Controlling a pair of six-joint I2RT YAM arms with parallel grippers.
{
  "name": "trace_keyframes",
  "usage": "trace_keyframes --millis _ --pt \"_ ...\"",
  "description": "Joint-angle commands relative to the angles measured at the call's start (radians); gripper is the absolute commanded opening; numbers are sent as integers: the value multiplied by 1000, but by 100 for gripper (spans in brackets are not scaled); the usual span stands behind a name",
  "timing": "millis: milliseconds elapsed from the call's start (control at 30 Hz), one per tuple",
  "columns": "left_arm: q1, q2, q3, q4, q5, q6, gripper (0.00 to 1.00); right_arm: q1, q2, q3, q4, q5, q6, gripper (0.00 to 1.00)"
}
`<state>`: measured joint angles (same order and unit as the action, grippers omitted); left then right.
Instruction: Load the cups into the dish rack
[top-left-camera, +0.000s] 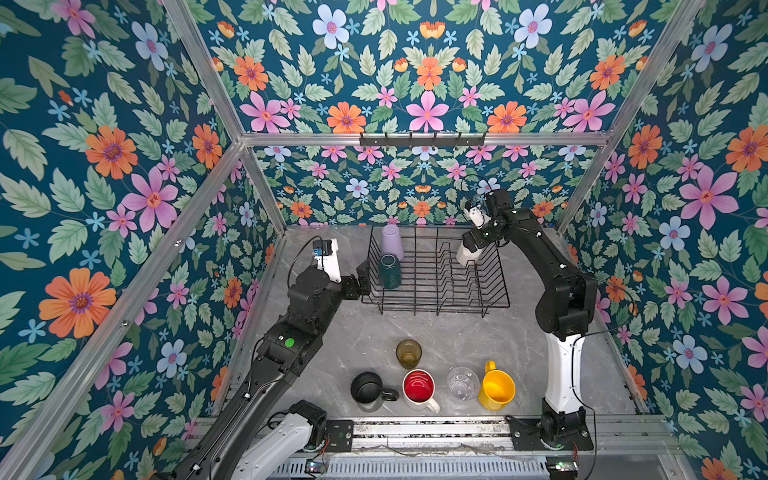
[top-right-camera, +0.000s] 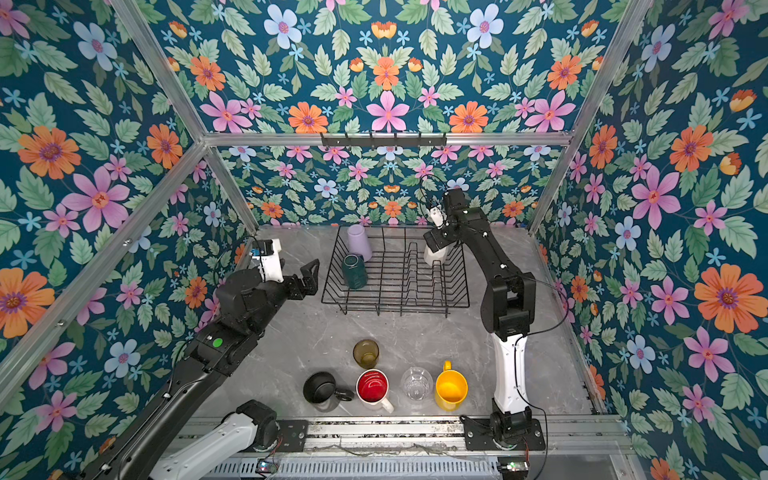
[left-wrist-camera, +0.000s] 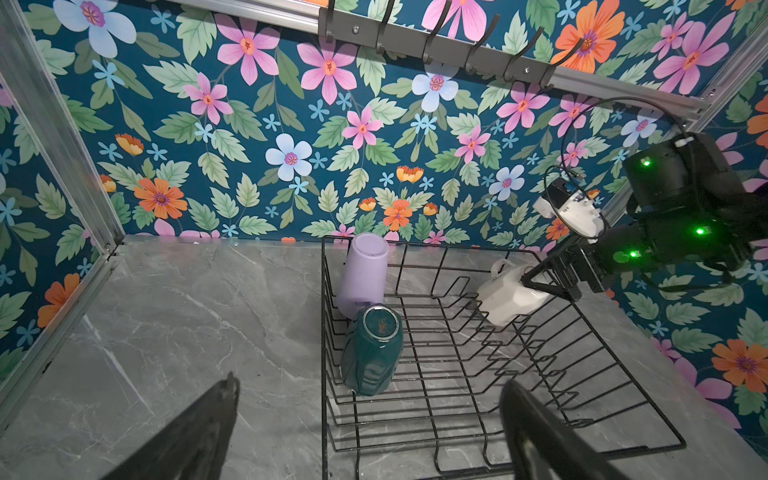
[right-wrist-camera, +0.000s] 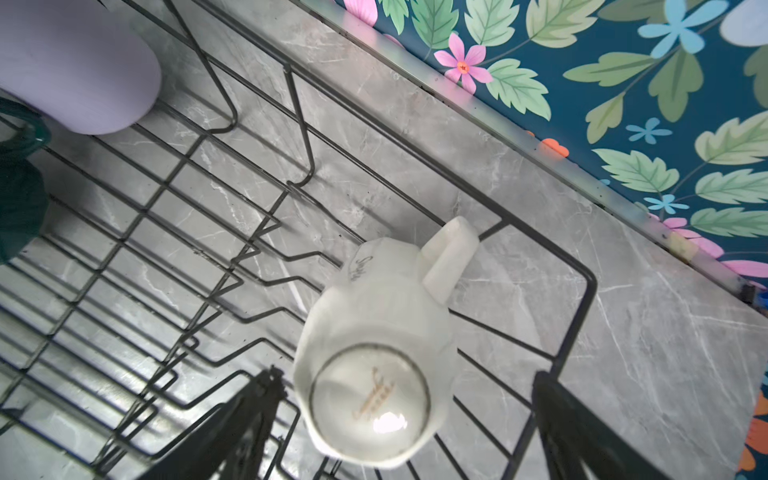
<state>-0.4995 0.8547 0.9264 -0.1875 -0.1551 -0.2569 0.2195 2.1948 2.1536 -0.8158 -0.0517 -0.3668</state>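
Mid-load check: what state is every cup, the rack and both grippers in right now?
lilac tumbler: upside down in dish rack
teal mug: upside down in rack
cream-white mug: upside down in rack, ungripped
amber glass: upright on table
black mug: upright on table
red-inside white mug: upright on table
clear glass: standing on table
yellow mug: upright on table
dish rack: holds three cups
left gripper: open, empty
right gripper: open around cream-white mug
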Motion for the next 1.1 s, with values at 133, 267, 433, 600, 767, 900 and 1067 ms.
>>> trace_keyframes --millis 133,267,433,600,767,900,1067 --pt "-2 -2 3 2 -12 -8 100 4 53 41 -48 20 -18 95" --pt "-1 3 3 2 -15 -10 100 4 71 38 -37 35 -19 94" --pt "-1 6 3 2 -18 -11 100 5 98 46 -33 33 -14 94" --pt "-1 3 0 1 -24 -9 100 6 121 60 -39 35 -4 91" --pt "-1 2 0 0 -26 -8 100 10 131 52 -38 30 3 91" --pt "-1 2 0 0 -27 -7 100 14 143 55 -36 32 9 90" --pt "-1 0 0 -2 -32 -5 100 20 143 63 -34 64 5 80"
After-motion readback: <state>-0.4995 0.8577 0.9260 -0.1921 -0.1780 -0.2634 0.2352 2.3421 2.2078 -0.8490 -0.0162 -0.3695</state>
